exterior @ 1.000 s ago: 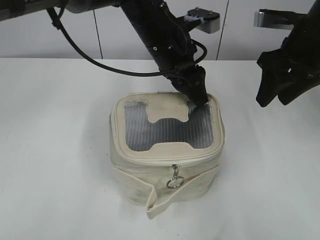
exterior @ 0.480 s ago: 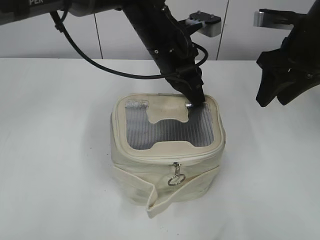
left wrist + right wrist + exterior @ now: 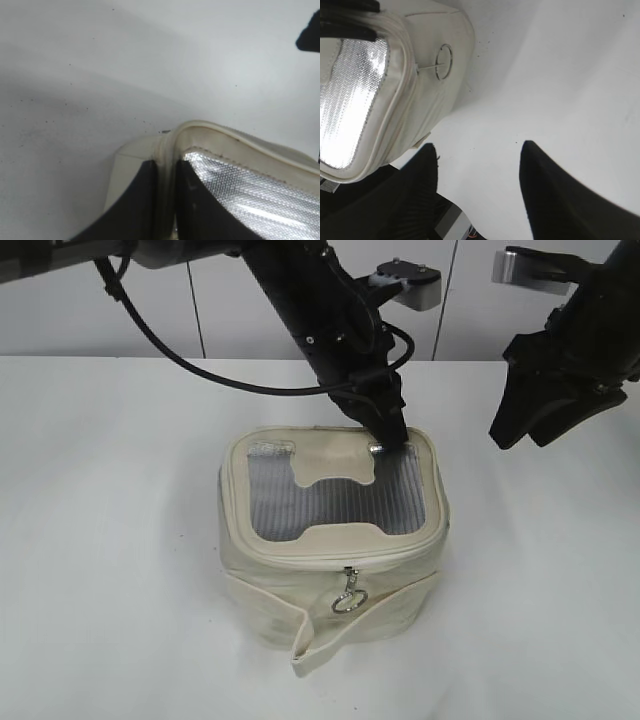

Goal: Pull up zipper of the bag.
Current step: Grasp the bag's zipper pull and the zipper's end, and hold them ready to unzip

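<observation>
One bag (image 3: 333,540) stands near the front middle of the white tabletop (image 3: 110,540), lid up, its loose strap (image 3: 330,635) folded along the nearest edge. The zipper (image 3: 330,562) runs round the lid rim. One slider with a ring pull (image 3: 349,600) hangs at the middle of the front face; the right wrist view shows the same ring (image 3: 443,61) lying against the side wall. A second slider cannot be made out with certainty; a small bright spot beside the left jaws at the far right of the lid may be metal, but it is too small to tell.

Behind the front face lies the lid, with one grey, roughly H-shaped mesh panel (image 3: 300,505) between two cream patches. At its far right corner the left gripper (image 3: 392,440) comes down onto the rim. In the left wrist view the two dark fingers (image 3: 135,205) are closed on the cream rim fold (image 3: 167,165), pinching it.

Farthest off, to the right and well apart from the bag, the right gripper (image 3: 545,410) hangs above the tabletop, jaws spread and empty, as its own view shows.

Judgement: the step in hand is steadying the bag by the rear rim. The pull itself is not yet begun. The next move calls for the right jaws to descend to the front ring, close on it, and draw it along the track while the left hold resists.

Count: one bag, one strap, one ring pull confirmed, two grippers.
</observation>
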